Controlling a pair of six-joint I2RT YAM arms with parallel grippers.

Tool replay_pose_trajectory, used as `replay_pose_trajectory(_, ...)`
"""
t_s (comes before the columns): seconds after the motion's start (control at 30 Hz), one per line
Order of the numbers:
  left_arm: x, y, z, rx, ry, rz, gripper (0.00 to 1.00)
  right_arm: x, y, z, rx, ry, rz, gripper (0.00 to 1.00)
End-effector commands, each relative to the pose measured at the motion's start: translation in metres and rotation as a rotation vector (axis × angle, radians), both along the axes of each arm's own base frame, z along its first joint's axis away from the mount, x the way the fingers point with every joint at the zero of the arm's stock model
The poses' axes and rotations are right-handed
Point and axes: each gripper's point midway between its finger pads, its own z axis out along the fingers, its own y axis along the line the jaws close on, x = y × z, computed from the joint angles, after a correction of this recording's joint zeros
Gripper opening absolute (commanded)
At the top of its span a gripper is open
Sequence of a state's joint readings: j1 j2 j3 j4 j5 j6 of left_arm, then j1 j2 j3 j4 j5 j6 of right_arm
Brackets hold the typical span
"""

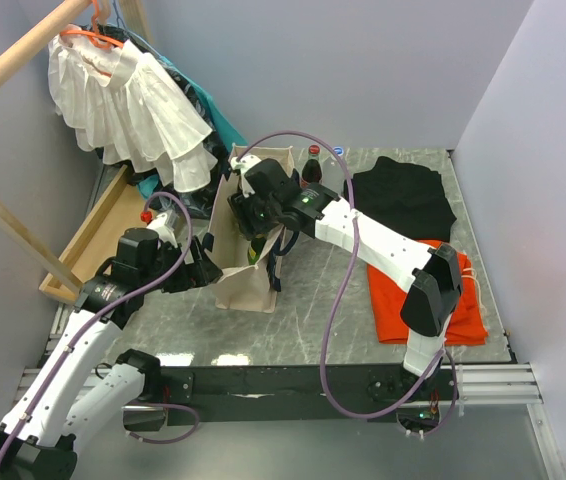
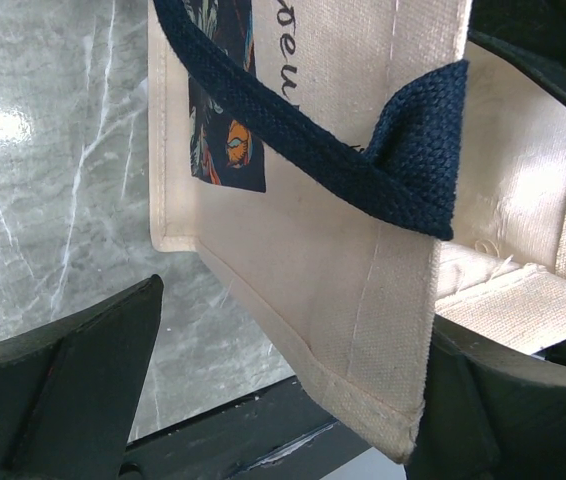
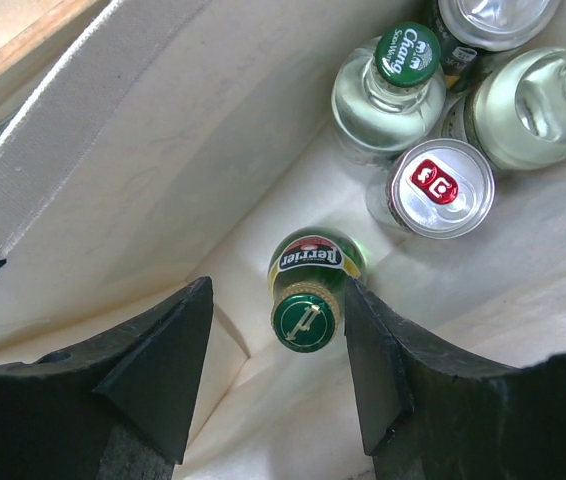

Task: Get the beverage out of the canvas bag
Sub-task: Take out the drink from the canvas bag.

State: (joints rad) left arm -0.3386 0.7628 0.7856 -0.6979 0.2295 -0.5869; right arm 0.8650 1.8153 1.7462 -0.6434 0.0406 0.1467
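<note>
The cream canvas bag [image 1: 246, 270] with navy handles [image 2: 313, 150] stands upright at the table's middle left. My right gripper [image 1: 254, 222] reaches down into it. In the right wrist view the right gripper [image 3: 276, 300] is open around the neck of a green Perrier bottle [image 3: 315, 262] standing in the bag's corner. Its right finger [image 3: 373, 350] is against the cap, the left one apart. Other beverages stand beside it: a Chang bottle [image 3: 388, 90], a silver can [image 3: 433, 187] and a clear bottle [image 3: 528, 100]. My left gripper [image 2: 298, 320] is open astride the bag's rim [image 2: 363, 330], the canvas against its right finger.
Two bottles [image 1: 313, 165] stand on the table to the right of the bag's far end. A black garment [image 1: 403, 195] and an orange one [image 1: 433, 295] lie to the right. A white ruffled garment [image 1: 128, 100] hangs at the back left over a wooden tray [image 1: 98, 235].
</note>
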Motion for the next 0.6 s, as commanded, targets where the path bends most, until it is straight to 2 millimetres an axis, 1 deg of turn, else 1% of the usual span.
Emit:
replay_pose_trajectory(0.0, -0.012, 0.005, -0.005, 0.049, 0.029, -0.033, 0.91, -0.002, -0.008, 0.012, 0.015, -0.005, -0.032, 0.63)
replay_pose_trajectory(0.07, -0.012, 0.005, -0.005, 0.052, 0.027, -0.036, 0.93, -0.003, -0.009, 0.012, 0.009, 0.004, -0.035, 0.63)
replay_pose_trajectory(0.27, -0.012, 0.005, -0.004, 0.051, 0.026, -0.034, 0.93, -0.006, -0.009, 0.007, 0.007, 0.035, -0.043, 0.63)
replay_pose_trajectory(0.33, -0.011, 0.005, -0.003, 0.05, 0.019, -0.03, 0.94, -0.005, -0.012, 0.011, 0.014, 0.024, -0.054, 0.63)
replay_pose_trajectory(0.57, -0.011, 0.006, -0.004, 0.051, 0.022, -0.026, 0.94, -0.006, -0.015, 0.003, -0.022, 0.042, -0.062, 0.64)
